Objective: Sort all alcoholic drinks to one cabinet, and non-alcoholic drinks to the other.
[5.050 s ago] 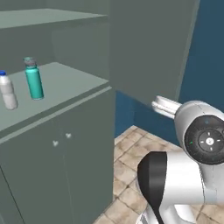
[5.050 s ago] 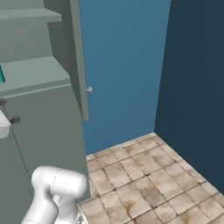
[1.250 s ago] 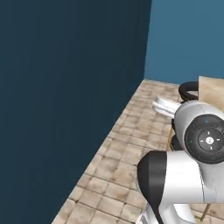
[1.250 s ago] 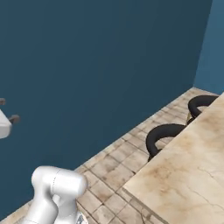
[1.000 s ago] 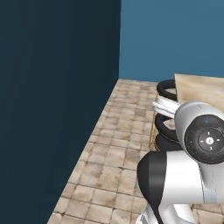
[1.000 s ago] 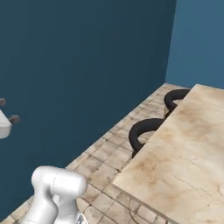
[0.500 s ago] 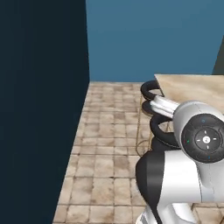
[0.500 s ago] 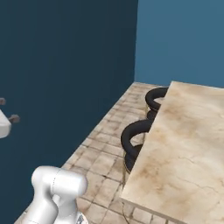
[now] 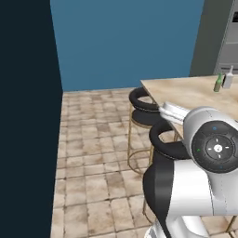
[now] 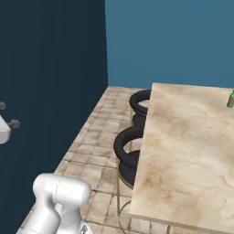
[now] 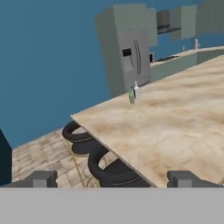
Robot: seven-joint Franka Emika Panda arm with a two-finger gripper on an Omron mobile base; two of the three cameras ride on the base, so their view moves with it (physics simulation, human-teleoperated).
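Both base views look down over the marble counter (image 10: 183, 151); the hand view faces along it.

A long counter (image 11: 175, 118) stretches ahead and to the right of the robot, with two round stools (image 9: 145, 103) tucked one behind the other along its near left edge, standing on the tiled floor (image 9: 93, 158). At the counter's far end two small bottles stand just beside each other, the slim bottle (image 9: 217, 83) on the left and the square bottle (image 9: 228, 78) on the right, and beyond them a tall refrigerator (image 11: 135, 57) stands against the back wall. A wall (image 10: 50, 82) runs along the left side of the floor and meets the back wall (image 9: 125, 42) at a corner beyond the stools.
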